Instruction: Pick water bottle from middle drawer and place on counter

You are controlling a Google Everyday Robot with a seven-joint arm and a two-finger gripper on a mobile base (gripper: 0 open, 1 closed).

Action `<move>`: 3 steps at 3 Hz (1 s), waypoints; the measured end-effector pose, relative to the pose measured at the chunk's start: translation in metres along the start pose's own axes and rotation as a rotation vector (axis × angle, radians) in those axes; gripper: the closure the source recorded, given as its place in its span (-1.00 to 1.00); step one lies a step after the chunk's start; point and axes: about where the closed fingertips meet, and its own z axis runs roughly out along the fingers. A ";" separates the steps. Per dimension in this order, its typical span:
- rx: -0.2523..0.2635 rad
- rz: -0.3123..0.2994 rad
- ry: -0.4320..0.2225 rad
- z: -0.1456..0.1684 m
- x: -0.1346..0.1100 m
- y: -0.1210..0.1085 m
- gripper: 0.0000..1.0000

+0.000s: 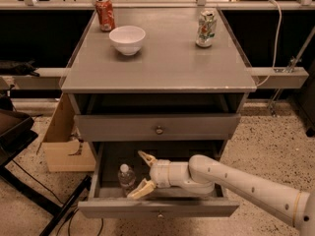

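The water bottle (126, 177), clear with a white cap, stands upright at the left of the open middle drawer (157, 208). My gripper (140, 174) is inside the drawer just right of the bottle, open, with one tan finger behind and one in front, both pointing left toward the bottle. The fingers are close to the bottle but not closed on it. The grey counter (162, 63) lies above, with the white arm reaching in from the lower right.
On the counter stand a red soda can (104, 14), a white bowl (127, 39) and a white-green can (205, 28). A closed knobbed drawer front (158, 127) sits above the open drawer. A cardboard box (64, 141) is on the floor at left.
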 end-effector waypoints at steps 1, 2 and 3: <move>-0.008 0.008 -0.007 0.024 0.008 -0.003 -1.00; -0.024 0.019 -0.015 0.044 0.012 -0.005 -0.70; -0.042 0.013 -0.025 0.060 0.006 -0.006 -0.25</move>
